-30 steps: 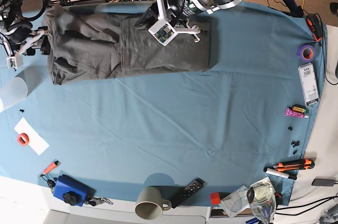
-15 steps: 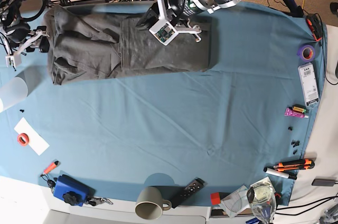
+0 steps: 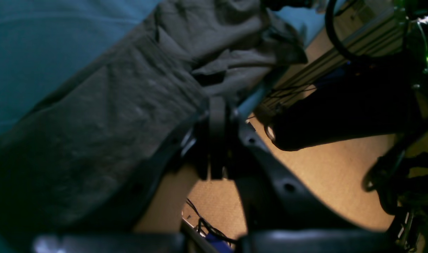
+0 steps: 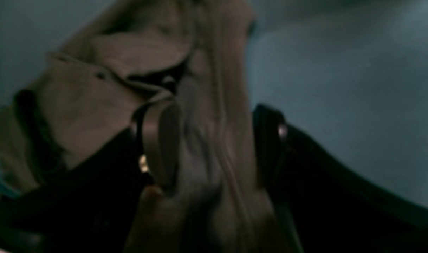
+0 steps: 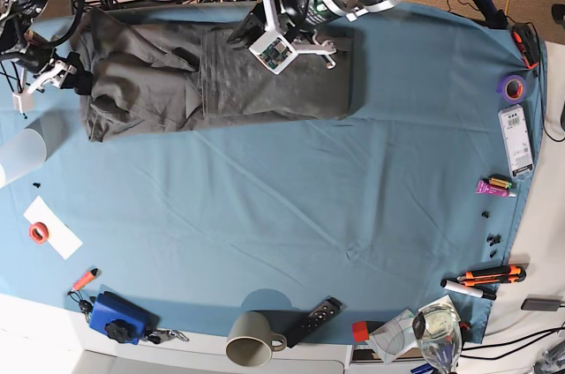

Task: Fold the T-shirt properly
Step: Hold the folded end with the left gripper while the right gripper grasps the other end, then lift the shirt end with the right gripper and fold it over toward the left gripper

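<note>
The dark grey T-shirt (image 5: 274,83) lies wrinkled along the far side of the blue table cloth (image 5: 309,215), its right part folded over in a double layer. My left gripper (image 5: 240,34) is at the shirt's far edge. In the left wrist view its fingers (image 3: 216,140) are pressed shut, with the T-shirt (image 3: 112,105) fabric below and beyond them. My right gripper (image 5: 75,74) is at the shirt's left end. In the right wrist view it (image 4: 214,140) stands open, with a thick fold of the T-shirt (image 4: 94,98) below the fingers.
A translucent cup (image 5: 19,155) and a white sheet with a red ring (image 5: 40,231) lie at the left. A mug (image 5: 252,343), remote (image 5: 313,319) and blue box (image 5: 115,317) line the near edge. Purple tape (image 5: 512,86) and tools (image 5: 494,277) sit at the right.
My right gripper has come down and turned at the shirt's left end. My left arm has not moved, still shut.
</note>
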`<state>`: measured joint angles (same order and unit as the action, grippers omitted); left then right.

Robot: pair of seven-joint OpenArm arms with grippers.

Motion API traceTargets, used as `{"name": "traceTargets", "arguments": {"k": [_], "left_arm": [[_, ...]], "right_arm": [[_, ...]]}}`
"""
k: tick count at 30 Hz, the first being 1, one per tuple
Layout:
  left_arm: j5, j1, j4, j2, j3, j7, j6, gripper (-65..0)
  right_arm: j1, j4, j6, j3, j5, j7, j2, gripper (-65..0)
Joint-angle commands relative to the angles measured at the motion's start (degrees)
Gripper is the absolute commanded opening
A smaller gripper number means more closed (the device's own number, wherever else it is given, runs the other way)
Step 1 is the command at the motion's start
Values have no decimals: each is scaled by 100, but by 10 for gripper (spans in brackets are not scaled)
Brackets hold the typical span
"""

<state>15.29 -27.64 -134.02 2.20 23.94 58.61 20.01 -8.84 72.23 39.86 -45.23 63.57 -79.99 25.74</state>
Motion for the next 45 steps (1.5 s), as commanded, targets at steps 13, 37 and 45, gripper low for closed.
{"name": "traceTargets", "arguments": {"k": [13, 37, 45], "left_arm": [[98, -15, -98, 50, 31, -166, 46, -650], [-31, -37, -98, 50, 31, -164, 37, -650], [-267, -192, -98, 48, 28, -116, -348, -650]], "right_arm": [[-92, 72, 14, 153, 992, -1, 188, -309], [-61, 85, 14, 1447, -1058, 190, 173, -650], [1014, 85, -190, 1419, -2820, 844, 225, -650]]}}
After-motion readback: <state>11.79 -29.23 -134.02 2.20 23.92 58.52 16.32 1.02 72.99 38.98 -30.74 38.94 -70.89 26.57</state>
